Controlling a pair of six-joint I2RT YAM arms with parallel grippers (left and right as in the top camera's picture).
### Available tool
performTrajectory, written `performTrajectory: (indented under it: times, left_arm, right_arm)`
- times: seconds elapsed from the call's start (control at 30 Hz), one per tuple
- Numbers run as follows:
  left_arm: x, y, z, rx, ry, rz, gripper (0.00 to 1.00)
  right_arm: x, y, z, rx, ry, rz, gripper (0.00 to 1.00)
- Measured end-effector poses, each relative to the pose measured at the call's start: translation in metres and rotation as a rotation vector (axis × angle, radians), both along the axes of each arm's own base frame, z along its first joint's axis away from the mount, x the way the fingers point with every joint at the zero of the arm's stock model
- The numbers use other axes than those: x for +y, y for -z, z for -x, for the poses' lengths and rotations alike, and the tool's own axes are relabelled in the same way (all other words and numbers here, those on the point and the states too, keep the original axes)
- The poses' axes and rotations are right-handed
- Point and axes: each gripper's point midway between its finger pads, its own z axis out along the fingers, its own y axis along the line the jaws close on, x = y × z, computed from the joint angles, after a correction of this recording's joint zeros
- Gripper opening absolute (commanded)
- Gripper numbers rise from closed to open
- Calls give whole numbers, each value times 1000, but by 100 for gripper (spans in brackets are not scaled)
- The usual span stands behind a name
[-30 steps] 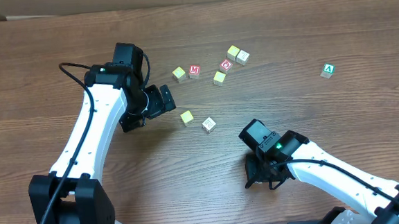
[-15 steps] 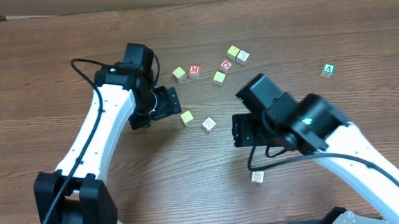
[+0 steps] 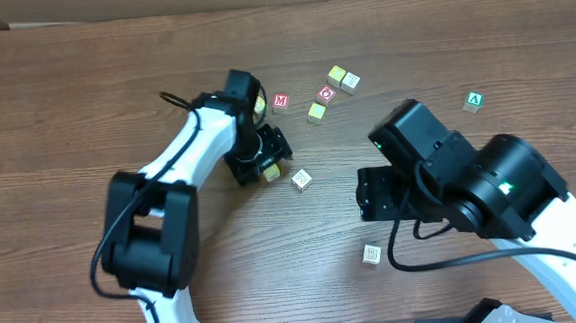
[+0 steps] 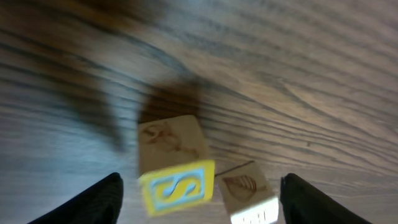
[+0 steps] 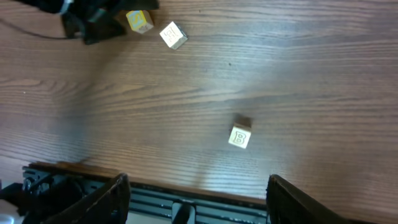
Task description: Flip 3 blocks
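The left gripper has its fingers spread, one dark tip in each lower corner of the left wrist view, clamped on nothing. Between them, touching neither, the yellow-faced block sits on the table. Its yellow side with a blue S is turned toward the camera, and a pale face with a faint outline is on one side. Near it on the right lies the leaf block, cream with a faint leaf mark. The upper part of this view is blurred.

The right gripper likewise has its fingers released and wide, with nothing between them, high over the wooden table. A little right of centre in the right wrist view the B block rests alone, its cream lettered face up.

From overhead, the left gripper is left of centre over the yellow-faced block, with the leaf block just to its lower right. The B block is lower, near the bottom centre. Further up lie the red-lettered cubes and some pale cubes, with the green A cube at the far right
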Motion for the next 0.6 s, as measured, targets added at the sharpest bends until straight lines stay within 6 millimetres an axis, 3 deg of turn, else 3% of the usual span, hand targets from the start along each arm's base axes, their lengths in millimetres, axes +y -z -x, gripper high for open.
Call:
performTrajectory:
  times: [0.17,0.3,0.4,0.6]
  left_arm:
    - [-9,14,8,64,-22,18,52]
    - [-10,15,8,73,-34,24,67]
    - [-10,15,8,75,-42,23,68]
    - [1,16,8,88,-67,1,49]
  right_arm:
    - [-6,-4,7,0,0,-1,71]
    - [-6,-4,7,-2,-1,-1,71]
    - [-6,-4,7,-2,-1,-1,71]
    - [-6,-3,8,3,-1,2,71]
